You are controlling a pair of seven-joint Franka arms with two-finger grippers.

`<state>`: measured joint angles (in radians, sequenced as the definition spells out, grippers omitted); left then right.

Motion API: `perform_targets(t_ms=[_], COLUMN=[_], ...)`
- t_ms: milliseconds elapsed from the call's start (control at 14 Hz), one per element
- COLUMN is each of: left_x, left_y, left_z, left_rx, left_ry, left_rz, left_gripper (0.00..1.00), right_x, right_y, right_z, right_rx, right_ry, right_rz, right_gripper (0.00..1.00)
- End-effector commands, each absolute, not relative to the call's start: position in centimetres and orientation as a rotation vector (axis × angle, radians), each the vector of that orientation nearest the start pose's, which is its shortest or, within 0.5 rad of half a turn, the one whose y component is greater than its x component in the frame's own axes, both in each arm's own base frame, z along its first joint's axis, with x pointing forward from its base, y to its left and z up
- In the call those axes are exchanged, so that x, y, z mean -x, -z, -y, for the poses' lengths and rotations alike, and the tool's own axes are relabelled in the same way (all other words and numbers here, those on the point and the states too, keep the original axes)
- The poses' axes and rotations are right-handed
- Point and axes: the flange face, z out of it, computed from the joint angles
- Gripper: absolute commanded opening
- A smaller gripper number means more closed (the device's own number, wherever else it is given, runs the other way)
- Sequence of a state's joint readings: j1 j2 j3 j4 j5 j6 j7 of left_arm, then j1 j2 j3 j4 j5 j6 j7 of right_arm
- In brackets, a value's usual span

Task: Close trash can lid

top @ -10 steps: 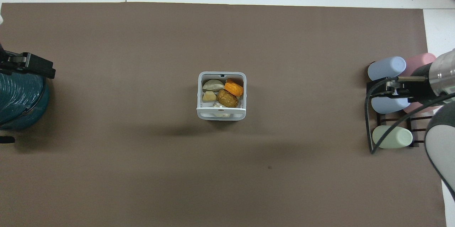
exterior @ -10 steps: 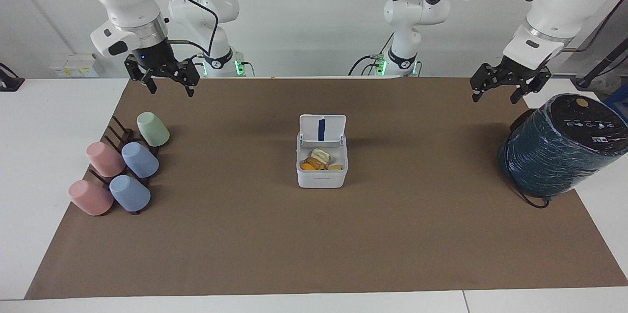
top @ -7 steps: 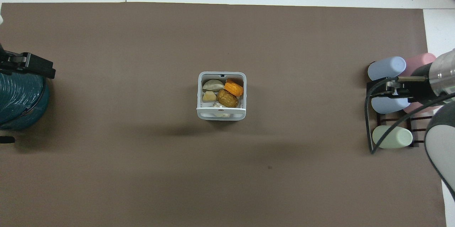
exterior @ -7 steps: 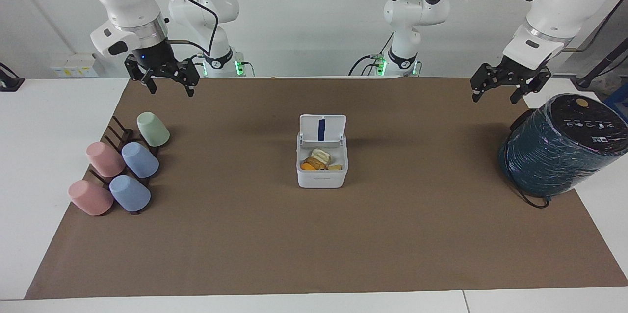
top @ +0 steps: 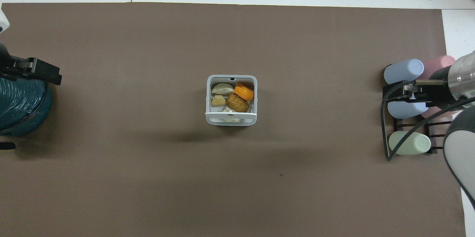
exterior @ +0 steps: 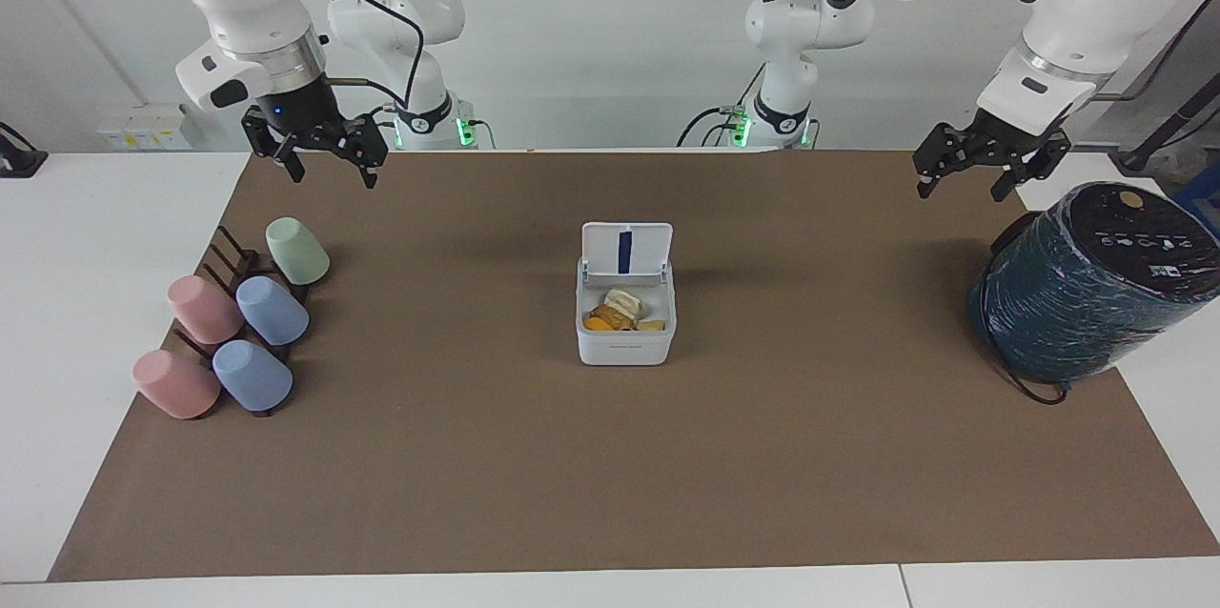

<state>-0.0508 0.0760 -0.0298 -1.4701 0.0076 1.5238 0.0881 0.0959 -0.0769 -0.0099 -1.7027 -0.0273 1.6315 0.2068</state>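
Observation:
The trash can (exterior: 624,341) is a small white square box in the middle of the brown mat, with several food scraps inside; it also shows in the overhead view (top: 209,97). Its lid (exterior: 626,251) stands open and upright on the hinge at the side nearer the robots, blue strip on its inner face showing. In the overhead view the lid (top: 231,118) shows nearly edge-on. My left gripper (exterior: 961,191) hangs open and empty in the air beside the teal cylinder. My right gripper (exterior: 332,177) hangs open and empty over the mat near the cup rack. Both are well apart from the trash can.
A large dark teal wrapped cylinder (exterior: 1082,289) with a black round top stands at the left arm's end of the table. A dark rack (exterior: 229,270) with several pink, blue and green cups (exterior: 272,310) lies at the right arm's end. The brown mat (exterior: 610,475) covers the table.
My left gripper has crept slightly toward the middle of the table. The right gripper, trash can and lid have not moved.

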Motion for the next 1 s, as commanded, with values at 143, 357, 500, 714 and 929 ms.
perform_targets(t_ms=[143, 357, 500, 714, 929], left_x=[-52.5, -50.6, -49.1, -46.4, -45.0], left_y=[-60.1, -59.0, -57.8, -56.0, -55.7], left_z=[11.2, 15.3, 18.5, 23.7, 27.1], left_rx=[3.100, 3.095, 3.103, 3.148, 3.203], left_ry=[-0.113, -0.107, -0.041, 0.112, 0.182], left_rz=[-0.213, -0.232, -0.230, -0.113, -0.082], left_gripper=[0.71, 0.29, 0.20, 0.08, 0.04], right_x=[-52.7, -52.7, -52.7, -52.7, -52.7], right_y=[-61.1, -61.1, -61.1, -61.1, -61.1], right_z=[-3.9, -3.9, -3.8, -3.8, -4.0], right_rx=[3.160, 3.161, 3.161, 3.160, 3.159], right_ry=[0.032, 0.032, 0.029, 0.032, 0.031], right_rz=[-0.162, -0.160, -0.165, -0.165, -0.160], right_gripper=[1.00, 1.00, 1.00, 1.00, 1.00])
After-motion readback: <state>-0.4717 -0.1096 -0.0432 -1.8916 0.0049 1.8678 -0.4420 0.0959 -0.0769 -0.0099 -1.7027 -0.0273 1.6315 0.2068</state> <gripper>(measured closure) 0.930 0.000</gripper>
